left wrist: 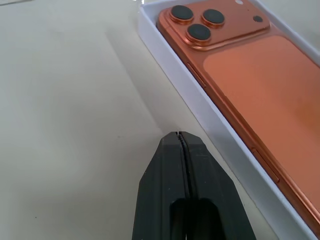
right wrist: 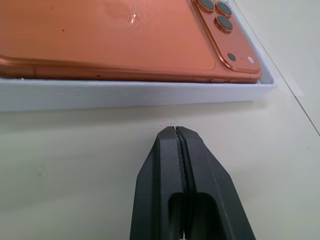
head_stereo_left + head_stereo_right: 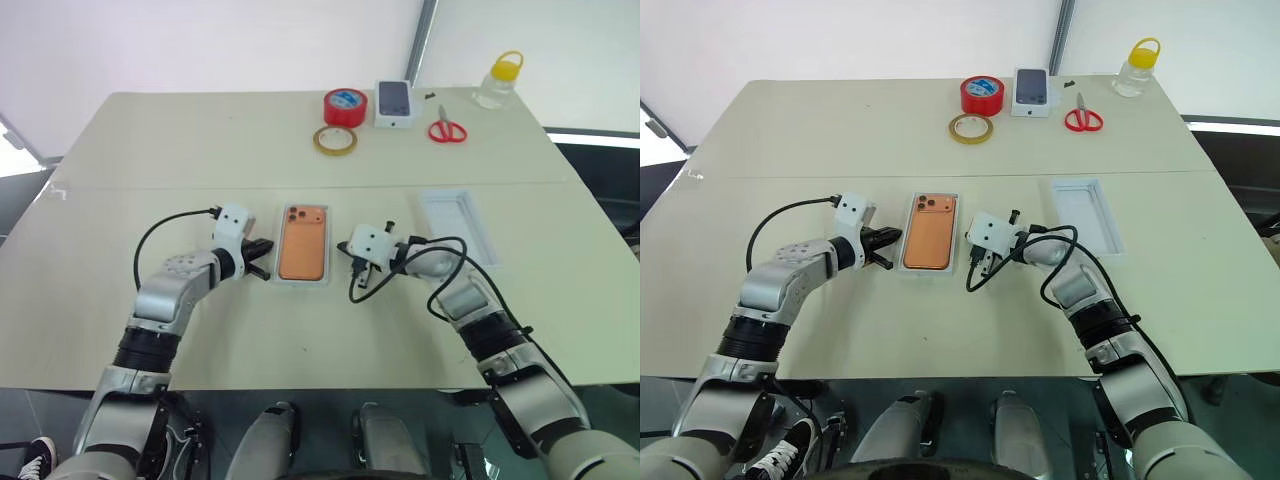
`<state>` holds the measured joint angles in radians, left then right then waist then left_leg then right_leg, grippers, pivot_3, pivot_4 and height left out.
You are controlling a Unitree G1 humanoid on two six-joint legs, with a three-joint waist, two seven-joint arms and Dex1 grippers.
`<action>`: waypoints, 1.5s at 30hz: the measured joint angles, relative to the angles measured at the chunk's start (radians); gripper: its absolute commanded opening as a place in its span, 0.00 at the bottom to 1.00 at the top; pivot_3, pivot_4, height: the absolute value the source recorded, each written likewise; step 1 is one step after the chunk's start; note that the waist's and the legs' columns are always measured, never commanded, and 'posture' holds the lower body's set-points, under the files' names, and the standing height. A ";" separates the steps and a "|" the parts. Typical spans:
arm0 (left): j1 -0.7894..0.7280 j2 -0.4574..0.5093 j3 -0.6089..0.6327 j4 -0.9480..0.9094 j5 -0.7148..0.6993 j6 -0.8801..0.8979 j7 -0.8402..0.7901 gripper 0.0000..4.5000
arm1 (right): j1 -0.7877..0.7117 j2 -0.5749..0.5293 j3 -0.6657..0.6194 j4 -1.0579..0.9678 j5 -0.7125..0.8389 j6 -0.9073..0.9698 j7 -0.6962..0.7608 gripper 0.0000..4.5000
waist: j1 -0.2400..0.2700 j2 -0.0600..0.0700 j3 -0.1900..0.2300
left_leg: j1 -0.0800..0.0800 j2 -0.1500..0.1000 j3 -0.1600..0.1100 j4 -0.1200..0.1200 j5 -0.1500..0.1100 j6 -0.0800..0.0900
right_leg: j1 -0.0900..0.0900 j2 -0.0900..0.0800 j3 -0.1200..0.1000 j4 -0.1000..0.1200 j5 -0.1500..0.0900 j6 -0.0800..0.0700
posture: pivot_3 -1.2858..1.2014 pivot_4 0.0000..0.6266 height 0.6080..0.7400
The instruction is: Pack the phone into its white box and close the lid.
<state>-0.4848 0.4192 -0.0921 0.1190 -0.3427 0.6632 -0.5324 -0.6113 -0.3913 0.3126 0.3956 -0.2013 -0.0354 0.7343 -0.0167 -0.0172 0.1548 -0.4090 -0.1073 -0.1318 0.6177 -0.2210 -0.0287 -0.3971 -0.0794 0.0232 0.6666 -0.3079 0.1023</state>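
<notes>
Phone (image 3: 303,243) back-up in white box (image 1: 220,135) — long axis fore-aft, lenses far — both grippers' fingers together, empty.

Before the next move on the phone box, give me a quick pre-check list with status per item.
1. Phone seated in the white box, camera side up: ok.
2. Lid on the box: not ok. It lies open side up on the table, off to the robot's right of the box.
3. Left claw free: ok, shut on nothing, beside the box's left wall, just short of it.
4. Right claw free: ok, shut on nothing, facing the box's right wall with a gap.
5. Claws ready to take the lid: not ok, both shut.
6. Table between box and lid clear: ok apart from the right arm itself.
</notes>
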 measured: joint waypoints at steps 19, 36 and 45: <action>-0.209 -0.286 -0.080 0.288 0.134 -0.090 -0.115 0.01 | 0.141 -0.226 -0.125 -0.165 0.017 0.066 0.101 0.00 | 0.033 0.000 0.000 | -0.001 -0.002 -0.001 0.008 -0.002 0.004 | 0.006 -0.002 -0.003 -0.002 -0.001 0.002 | 0.52 0.24 1.00; -0.292 -0.403 -0.109 0.473 0.217 -0.219 -0.231 0.01 | 0.205 -0.336 -0.209 -0.175 0.027 0.077 0.117 0.00 | 0.025 -0.001 0.000 | -0.001 -0.001 0.000 0.009 -0.003 0.004 | 0.006 -0.001 -0.003 -0.001 -0.001 0.002 | 0.52 0.24 1.00; -0.256 -0.302 -0.121 0.386 0.226 -0.216 -0.278 0.01 | 0.175 -0.334 -0.199 -0.164 0.033 0.057 0.142 0.00 | -0.001 0.000 0.001 | -0.001 -0.001 0.000 0.009 -0.003 0.004 | 0.005 0.000 -0.002 0.000 -0.001 0.002 | 0.52 0.24 1.00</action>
<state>-0.7409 0.1168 -0.2129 0.5047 -0.1167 0.4470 -0.8100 -0.4362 -0.7252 0.1140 0.2314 -0.1682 0.0220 0.8761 -0.0174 -0.0177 0.1553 -0.4095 -0.1081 -0.1322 0.6267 -0.2236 -0.0245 -0.3922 -0.0797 0.0209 0.6666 -0.3092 0.1046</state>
